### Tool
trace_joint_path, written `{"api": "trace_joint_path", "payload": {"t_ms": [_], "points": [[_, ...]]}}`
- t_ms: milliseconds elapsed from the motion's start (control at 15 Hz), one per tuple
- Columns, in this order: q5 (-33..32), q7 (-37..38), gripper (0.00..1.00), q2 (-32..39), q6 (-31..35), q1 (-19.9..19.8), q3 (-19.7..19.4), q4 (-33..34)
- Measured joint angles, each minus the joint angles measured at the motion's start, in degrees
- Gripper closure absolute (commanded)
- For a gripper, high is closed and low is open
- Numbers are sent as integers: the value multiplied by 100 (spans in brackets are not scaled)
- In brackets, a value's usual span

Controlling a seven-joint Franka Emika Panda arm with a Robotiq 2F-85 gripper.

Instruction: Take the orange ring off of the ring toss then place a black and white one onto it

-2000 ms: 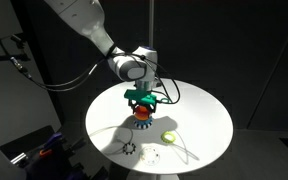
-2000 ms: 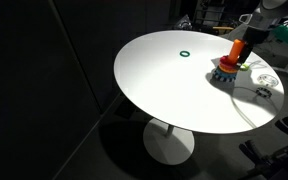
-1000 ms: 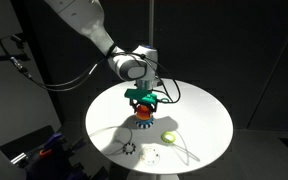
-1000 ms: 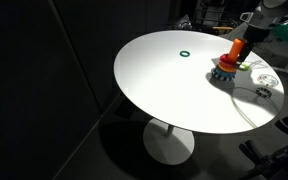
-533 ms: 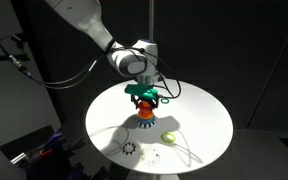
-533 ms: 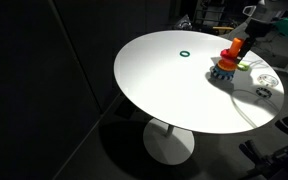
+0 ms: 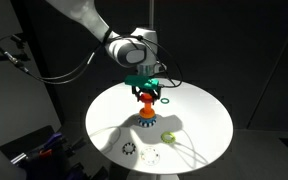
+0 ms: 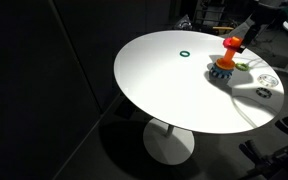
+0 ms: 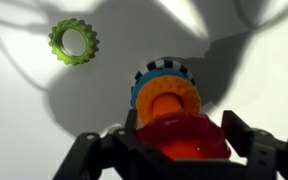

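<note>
The gripper (image 7: 146, 94) hangs above the white table (image 7: 206, 125), clasping the red ring (image 7: 146, 99); the ring toss (image 7: 146, 119) stands directly beneath.

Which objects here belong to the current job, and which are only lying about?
Job: flat red plastic ring, held in the gripper; upright orange peg on round blue base; small black-and-white segmented ring.
Lying about: yellow-green toothed ring; small dark green ring; plain whitish ring.

Now higher above the ring toss (image 7: 146, 120): red ring (image 7: 146, 95) and fingers (image 9: 246, 140).
</note>
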Motion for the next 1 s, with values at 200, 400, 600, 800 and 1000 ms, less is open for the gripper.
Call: {"api": "trace_joint_path", "payload": {"t_ms": [200, 400, 600, 800, 1000], "points": [[6, 4, 41, -182, -56, 2, 0, -50], [47, 6, 41, -364, -115, 3, 0, -114], [113, 6, 41, -528, -174, 12, 0, -155], [183, 5, 41, -690, -238, 43, 0, -219], [320, -19, 41, -832, -367, 111, 2, -280]]}}
